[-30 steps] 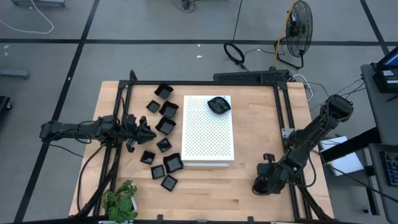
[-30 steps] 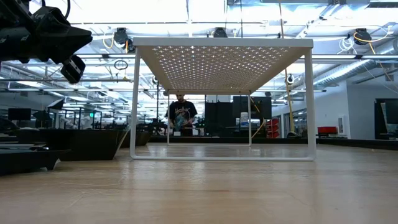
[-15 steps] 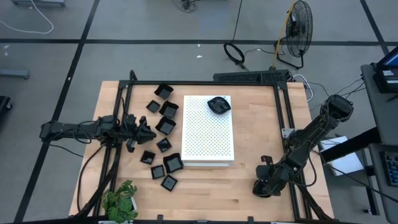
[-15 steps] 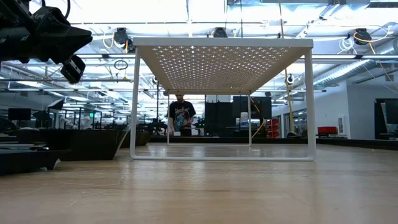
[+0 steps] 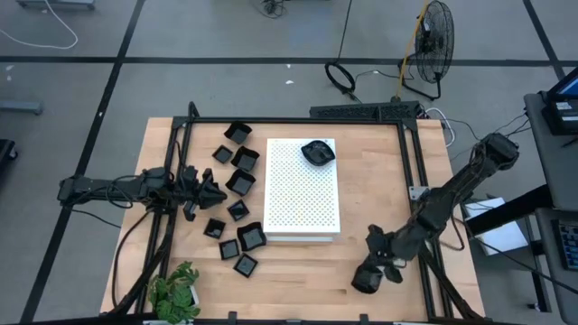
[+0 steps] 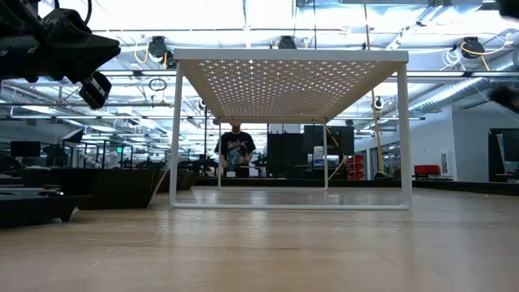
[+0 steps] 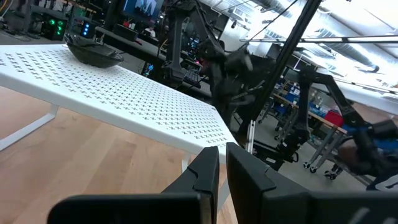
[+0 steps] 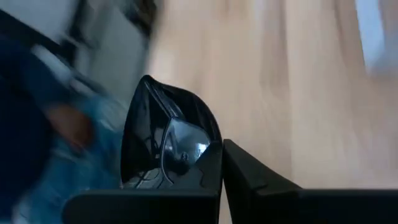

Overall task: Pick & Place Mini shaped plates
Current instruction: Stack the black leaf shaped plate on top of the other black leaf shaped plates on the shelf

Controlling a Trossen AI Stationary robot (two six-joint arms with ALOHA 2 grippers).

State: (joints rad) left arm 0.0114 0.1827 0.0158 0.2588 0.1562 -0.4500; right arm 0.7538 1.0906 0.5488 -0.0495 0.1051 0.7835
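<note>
- Two dark robot arms work over a pale wooden worktop (image 5: 361, 162) framed by black rails, photographed from overhead.
- Nine small glossy black square dishes (image 5: 241, 182) lie loose on the worktop's left half, strung from near the far edge towards the near edge, just beside the left side of a white perforated rectangular board (image 5: 302, 194).
- One rounded glossy black dish (image 5: 317, 152) sits on top of that white board at its far right corner; the left wrist view shows it (image 7: 93, 53) resting on the raised perforated surface.
- At table height, the white board (image 6: 292, 69) stands on thin white legs above the wood, with a person in a dark shirt (image 6: 236, 150) visible in the room beyond.
- Left gripper (image 5: 217, 193) hovers over the left part of the worktop among the square dishes, its two dark fingers (image 7: 202, 177) pressed nearly together with nothing between them.
- Right gripper (image 5: 368, 261) hangs low near the worktop's near edge, right of centre and well apart from the board, clenched on a glossy black curved-rim dish (image 8: 168, 140) that fills the right wrist view.
- Beside the near left corner stands a small green potted plant (image 5: 175, 291).
- On the grey floor beyond the far edge stands a black fan (image 5: 433, 41) on a stand.
</note>
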